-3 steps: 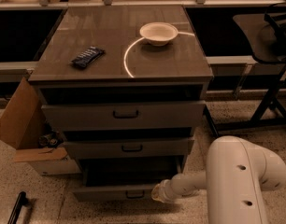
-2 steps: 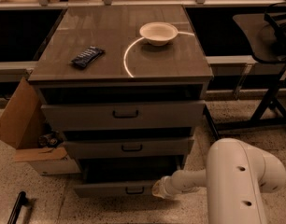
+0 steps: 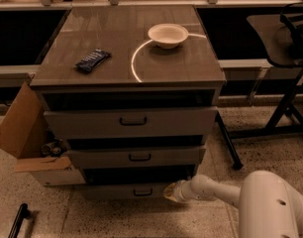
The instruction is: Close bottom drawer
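Three drawers, one cabinet [image 3: 126, 76], single camera view, looking down from the front.

- Cabinet: grey-brown, glossy top, standing on a speckled floor [image 3: 117, 222].
- Top drawer [image 3: 87, 124]: tallest front, wide dark handle, pulled partly out, with a dark gap above it.
- Middle drawer [image 3: 99, 158]: medium front, small handle, also partly out.
- Bottom drawer [image 3: 109, 192]: lowest of the three and just above the floor. It has the shortest front and a small dark centre handle [image 3: 142, 192]. The front stands only a little forward of the cabinet, with a dark gap above it; its interior is not visible.
- Gripper [image 3: 172, 192]: low, at the right end of the bottom drawer's front, touching it or just beside it. Whether it is open or closed cannot be told.
- Arm [image 3: 213, 190]: white, reaching leftward from the large white body at the lower right corner.
- On the cabinet top: white bowl [image 3: 168, 35] at the rear right; dark packet [image 3: 92, 60] at the left, well apart from the bowl; a thin white arc [image 3: 133, 63] curving from beside the bowl toward the front edge.
- Cardboard box [image 3: 23, 128]: on the floor just left of the cabinet, with its flaps open.
- Black-framed chair [image 3: 285, 53]: to the right of the cabinet.
- Black bar [image 3: 18, 221]: on the floor at the lower left.
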{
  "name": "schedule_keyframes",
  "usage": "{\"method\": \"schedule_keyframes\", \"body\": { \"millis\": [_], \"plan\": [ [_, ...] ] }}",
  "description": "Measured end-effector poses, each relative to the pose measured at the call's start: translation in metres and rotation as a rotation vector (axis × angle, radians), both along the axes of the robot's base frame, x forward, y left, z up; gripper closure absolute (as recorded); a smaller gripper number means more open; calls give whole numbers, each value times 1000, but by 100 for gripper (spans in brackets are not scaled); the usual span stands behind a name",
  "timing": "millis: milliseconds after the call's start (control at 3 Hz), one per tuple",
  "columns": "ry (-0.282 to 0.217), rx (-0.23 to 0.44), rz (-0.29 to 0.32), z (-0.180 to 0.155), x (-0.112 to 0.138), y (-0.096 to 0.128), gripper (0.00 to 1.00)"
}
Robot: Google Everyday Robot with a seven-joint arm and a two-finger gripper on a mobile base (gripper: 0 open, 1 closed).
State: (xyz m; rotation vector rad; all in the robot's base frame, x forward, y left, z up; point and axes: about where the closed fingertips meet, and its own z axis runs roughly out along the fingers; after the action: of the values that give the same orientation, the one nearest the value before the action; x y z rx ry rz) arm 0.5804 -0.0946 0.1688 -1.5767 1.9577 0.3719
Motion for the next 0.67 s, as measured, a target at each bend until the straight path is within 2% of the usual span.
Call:
{"method": "schedule_keyframes", "body": {
  "millis": [667],
  "plan": [
    [-11,125,-70,11,31,-16,100]
  ]
}}
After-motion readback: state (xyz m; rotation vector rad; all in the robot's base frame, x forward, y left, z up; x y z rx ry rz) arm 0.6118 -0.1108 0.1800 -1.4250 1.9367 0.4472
